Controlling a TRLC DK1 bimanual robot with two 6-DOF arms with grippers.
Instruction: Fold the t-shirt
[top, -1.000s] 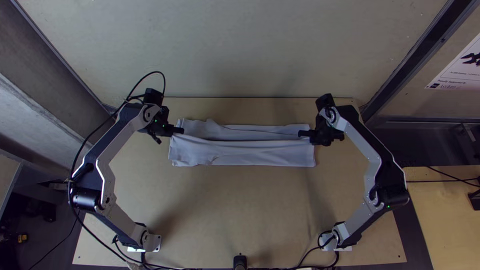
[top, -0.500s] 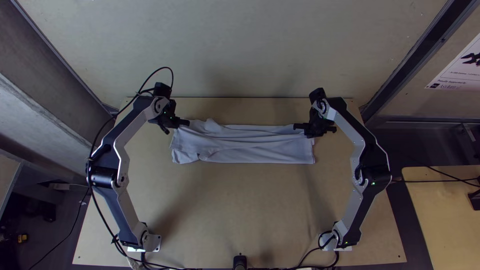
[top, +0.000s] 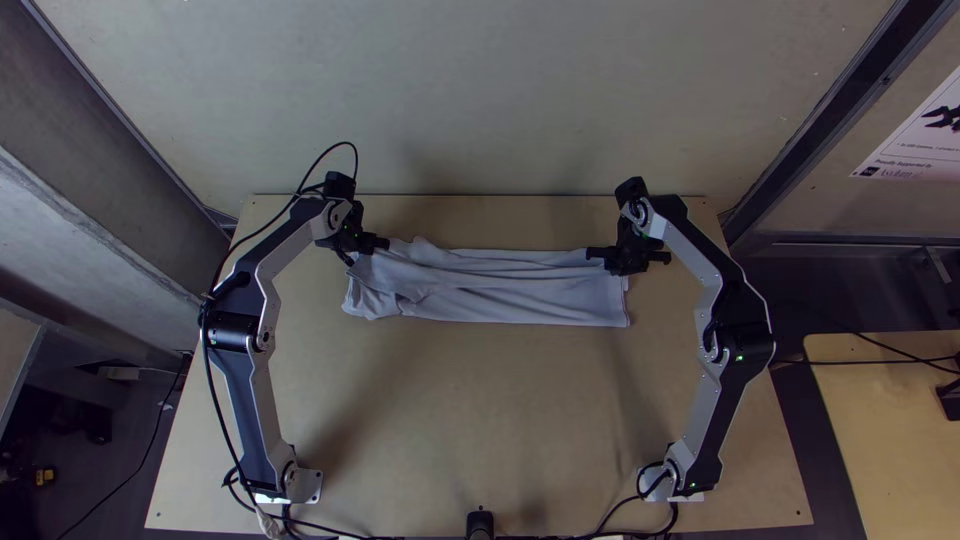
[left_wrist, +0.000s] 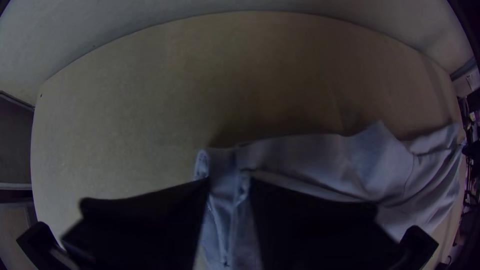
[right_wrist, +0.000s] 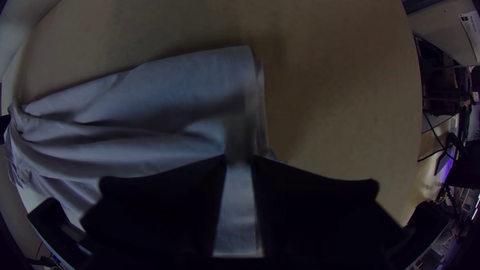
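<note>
The pale grey-lilac t-shirt (top: 500, 290) lies as a long, narrow folded strip across the table, wrinkled and bunched at its left end. At the far left corner is my left gripper (top: 383, 244); my right gripper (top: 594, 253) is at the far edge near the right end. Cloth rises between the fingers of my left gripper (left_wrist: 229, 181) in the left wrist view, where the shirt (left_wrist: 320, 155) shows a raised fold. In the right wrist view, my right gripper (right_wrist: 239, 158) is shut on a band of the shirt (right_wrist: 165, 110) close to its short end.
Bare wooden table (top: 480, 420) lies between the arms' bases, on the near side of the cloth. A pale wall (top: 480, 90) stands beyond the far edge. Cables run along the left arm and the near edge.
Both grippers moved away from the bases and inward, the left one farther to the right. The shirt's near layer shifted with them; its left end became more bunched and the long gap between layers closed.
</note>
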